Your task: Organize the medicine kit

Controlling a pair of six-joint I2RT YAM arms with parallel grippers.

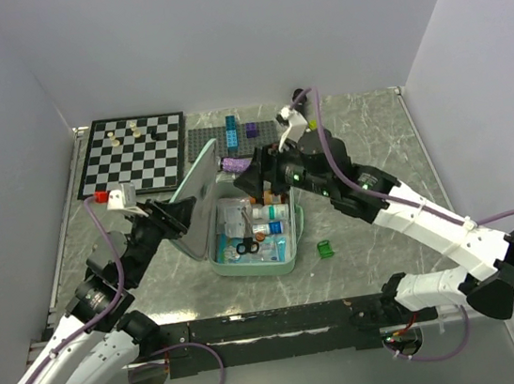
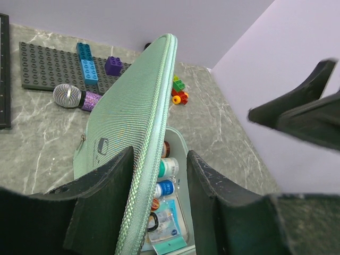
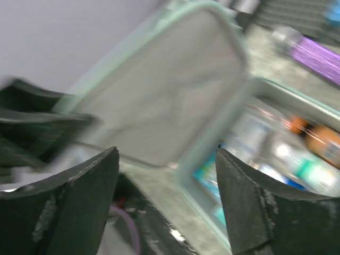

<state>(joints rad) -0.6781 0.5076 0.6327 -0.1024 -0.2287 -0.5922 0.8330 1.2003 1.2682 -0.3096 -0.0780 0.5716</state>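
The mint-green medicine kit [image 1: 254, 269] lies open mid-table, its lid [image 2: 127, 122] standing nearly upright on the left. Small bottles [image 1: 269, 214], black scissors [image 1: 248, 246] and sachets [image 2: 167, 226] fill the base. My left gripper [image 2: 159, 154] straddles the lid's rim; the rim rests against the left finger [image 2: 101, 202], with a gap to the right one. My right gripper [image 1: 257, 180] hovers over the kit's far edge, open and empty. Its wrist view is blurred, showing the grey lining of the lid [image 3: 170, 90] beyond the right gripper [image 3: 167, 154].
A chessboard [image 1: 133, 151] lies at the back left, a grey studded plate [image 1: 222, 144] with bricks beside it. A purple-handled microphone [image 1: 233, 165] lies just behind the kit. A small green block [image 1: 325, 249] sits right of the kit. White walls enclose the table.
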